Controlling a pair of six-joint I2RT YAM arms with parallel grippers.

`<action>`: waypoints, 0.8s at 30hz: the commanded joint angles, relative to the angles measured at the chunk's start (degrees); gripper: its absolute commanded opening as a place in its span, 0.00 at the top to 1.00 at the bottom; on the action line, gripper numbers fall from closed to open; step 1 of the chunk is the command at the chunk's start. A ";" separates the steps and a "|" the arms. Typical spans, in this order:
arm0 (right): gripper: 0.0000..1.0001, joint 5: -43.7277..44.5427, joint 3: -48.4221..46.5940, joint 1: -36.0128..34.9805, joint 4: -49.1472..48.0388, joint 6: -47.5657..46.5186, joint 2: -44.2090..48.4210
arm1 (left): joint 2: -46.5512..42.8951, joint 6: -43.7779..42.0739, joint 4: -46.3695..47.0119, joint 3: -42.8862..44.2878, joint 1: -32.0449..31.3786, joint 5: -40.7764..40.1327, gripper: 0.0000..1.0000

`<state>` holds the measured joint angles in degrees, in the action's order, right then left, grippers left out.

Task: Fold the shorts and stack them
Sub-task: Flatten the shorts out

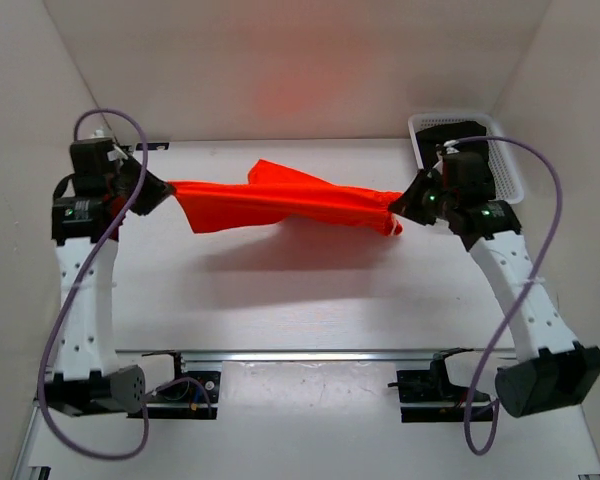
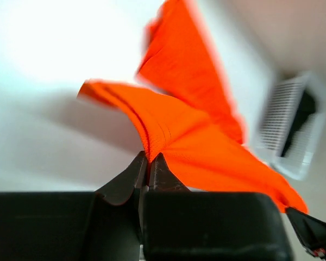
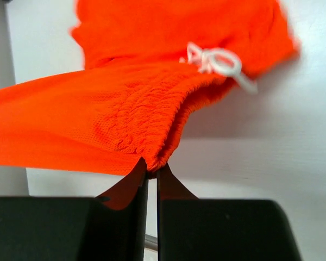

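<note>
The neon-orange shorts (image 1: 280, 205) hang stretched in the air between the two arms, above the white table, casting a shadow below. My left gripper (image 1: 165, 188) is shut on one end of the fabric (image 2: 174, 130), pinched between its fingertips (image 2: 150, 163). My right gripper (image 1: 398, 208) is shut on the gathered elastic waistband (image 3: 141, 122) at the other end, the cloth caught at its tips (image 3: 152, 168). The white drawstring (image 3: 220, 62) dangles beyond the waistband in the right wrist view.
A white slatted basket (image 1: 500, 150) stands at the back right corner, just behind the right arm; it also shows blurred as the basket (image 2: 293, 128) in the left wrist view. White walls enclose the table on the left, back and right.
</note>
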<state>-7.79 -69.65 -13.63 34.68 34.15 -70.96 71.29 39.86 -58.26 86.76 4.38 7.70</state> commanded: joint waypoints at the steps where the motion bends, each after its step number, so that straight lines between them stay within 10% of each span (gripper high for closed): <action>1: 1.00 0.42 -6.89 0.27 13.72 -9.01 5.73 | -5.09 -1.71 -7.30 8.04 0.54 1.17 0.90; 18: 1.00 -15.76 -39.68 0.27 37.83 -14.20 16.99 | -12.05 -1.18 -19.70 49.08 -1.75 -14.38 0.90; 24: 1.00 -10.94 -34.96 0.27 34.60 -12.88 14.80 | -7.57 -1.89 -12.08 39.62 -1.75 -14.91 0.90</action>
<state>-24.38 -107.63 -13.63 70.30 22.35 -53.76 57.25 39.20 -74.89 135.52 2.48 -0.30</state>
